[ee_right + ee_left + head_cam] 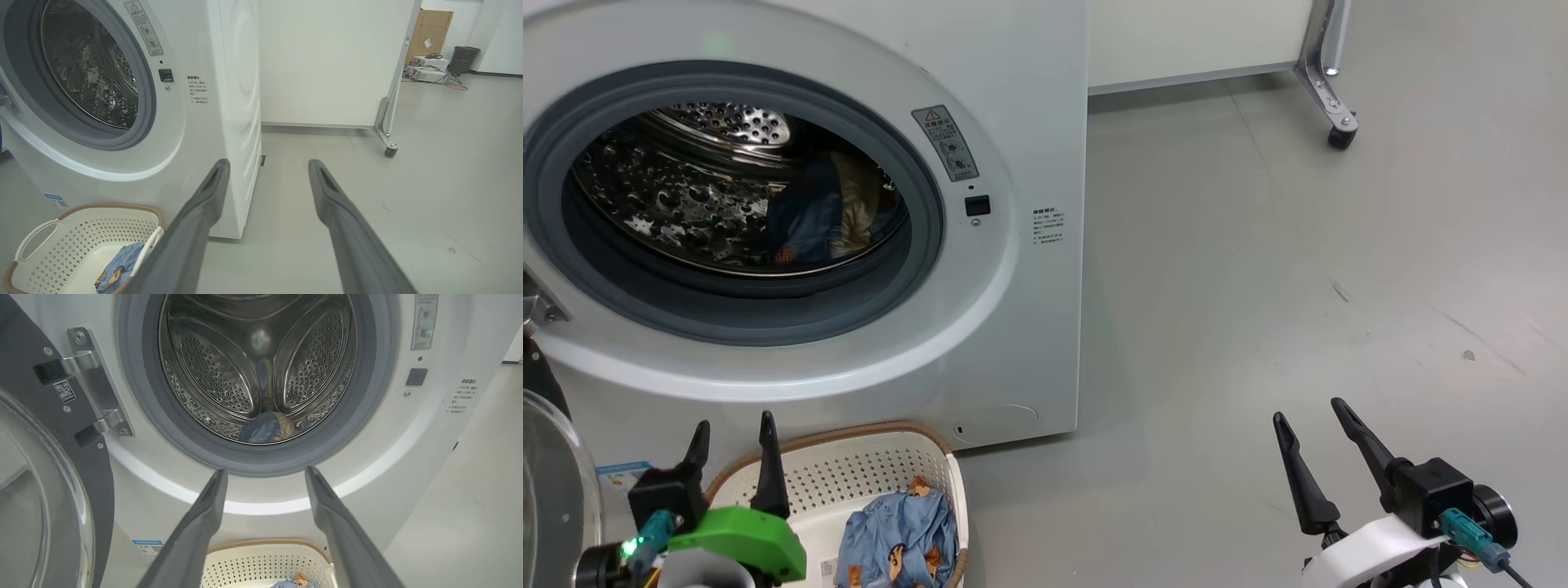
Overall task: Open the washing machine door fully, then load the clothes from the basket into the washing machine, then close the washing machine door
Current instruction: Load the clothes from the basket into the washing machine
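washing machine (pixel 1029 327): door (pixel 49 486) is swung open to the robot's left, hanging on its hinge (pixel 94 388). Its glass shows at the lower left edge of the head view. Drum (pixel 686 188) is exposed.
Clothes (pixel 809 216): a blue and cream bundle lies at the bottom of the drum.
Basket (pixel 849 474) is on the floor (pixel 1258 286) just in front of the machine, below the opening. One blue printed garment (pixel 898 531) is bunched toward its right side.
Left gripper (pixel 734 420) hovers over the basket's left rim and points at the drum opening. Jaws spread wide, nothing between them.
Right gripper (pixel 1307 409) is over bare floor, well apart from machine and basket. Jaws wide, empty.
A white panel (pixel 327 61) on casters stands behind the machine, to the right.
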